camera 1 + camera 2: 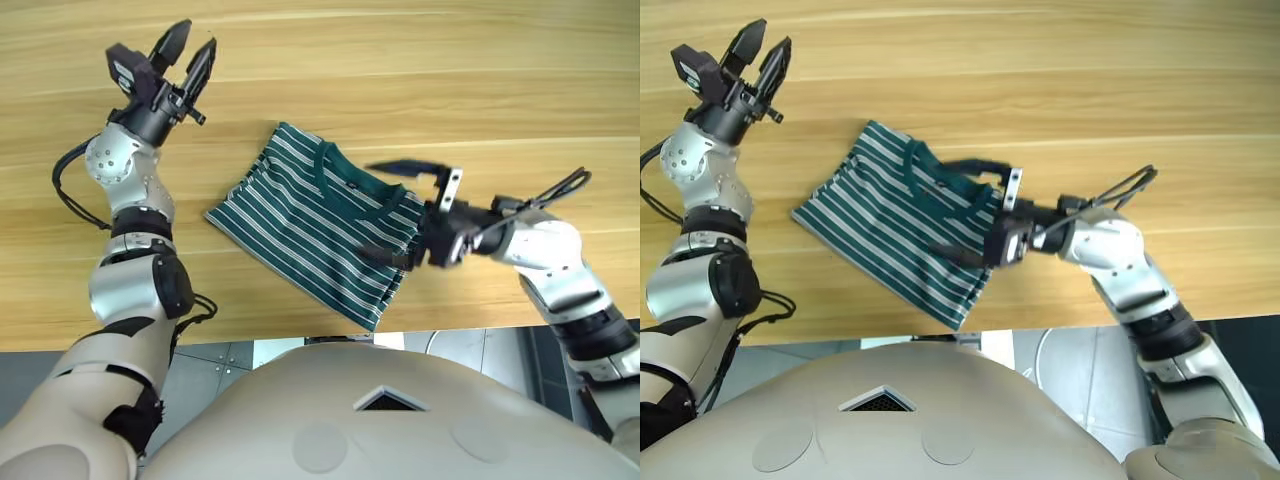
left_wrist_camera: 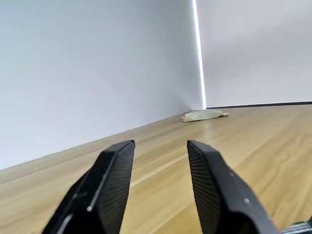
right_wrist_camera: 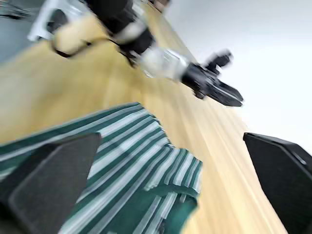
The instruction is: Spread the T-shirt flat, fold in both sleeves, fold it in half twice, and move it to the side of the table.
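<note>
Straddling the right edge of the T-shirt [image 1: 300,235], the right gripper [image 1: 372,210] holds its jaws spread wide and empty, one finger by the collar and one nearer the hem, probably lined up to pinch that edge for another fold. The shirt lies slantwise, already a compact striped packet, near the table's [image 1: 400,80] front edge. The left gripper [image 1: 197,38], narrowly parted and empty, stands raised well apart, likely leaving room.

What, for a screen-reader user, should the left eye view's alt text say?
A green-and-white striped T-shirt lies folded into a slanted rectangle on a wooden table, near its front edge. The open right gripper is at the shirt's right edge. The left gripper, also open, is held over the wood to the shirt's left.
</note>
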Tool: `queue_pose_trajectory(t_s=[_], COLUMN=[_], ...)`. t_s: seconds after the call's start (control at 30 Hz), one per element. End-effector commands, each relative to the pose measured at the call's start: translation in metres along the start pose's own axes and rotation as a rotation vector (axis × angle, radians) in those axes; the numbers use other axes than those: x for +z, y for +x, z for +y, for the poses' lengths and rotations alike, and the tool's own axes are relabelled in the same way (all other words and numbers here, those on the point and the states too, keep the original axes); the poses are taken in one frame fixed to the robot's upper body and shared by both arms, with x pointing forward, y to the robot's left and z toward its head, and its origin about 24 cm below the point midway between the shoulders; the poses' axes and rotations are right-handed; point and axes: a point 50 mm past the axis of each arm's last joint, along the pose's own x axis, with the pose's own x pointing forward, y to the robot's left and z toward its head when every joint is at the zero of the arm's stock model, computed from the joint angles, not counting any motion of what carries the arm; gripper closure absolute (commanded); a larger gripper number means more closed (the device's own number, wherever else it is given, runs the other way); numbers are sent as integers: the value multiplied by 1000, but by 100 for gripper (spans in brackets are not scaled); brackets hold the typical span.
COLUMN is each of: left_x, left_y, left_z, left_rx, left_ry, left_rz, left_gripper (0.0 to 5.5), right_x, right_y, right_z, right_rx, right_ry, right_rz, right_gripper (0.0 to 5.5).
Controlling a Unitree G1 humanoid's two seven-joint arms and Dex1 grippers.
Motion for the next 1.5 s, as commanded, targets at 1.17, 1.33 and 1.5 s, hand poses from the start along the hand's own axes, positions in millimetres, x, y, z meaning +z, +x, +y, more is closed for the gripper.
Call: queue_pose_trajectory(t_s=[1.17, 1.33, 1.5], left_x=[-7, -7, -8], left_y=[-13, -14, -21], left_z=[-20, -29, -46], left_rx=[-60, -126, -275], left_ry=[47, 69, 161], left_rz=[15, 23, 70], left_gripper=[350, 350, 350], right_x=[-134, -98, -49], right_y=[101, 114, 81], right_z=[-3, -32, -70], right_rx=[-642, -737, -839], right_ry=[275, 243, 164], right_rz=[776, 464, 218], right_gripper=[12, 12, 12])
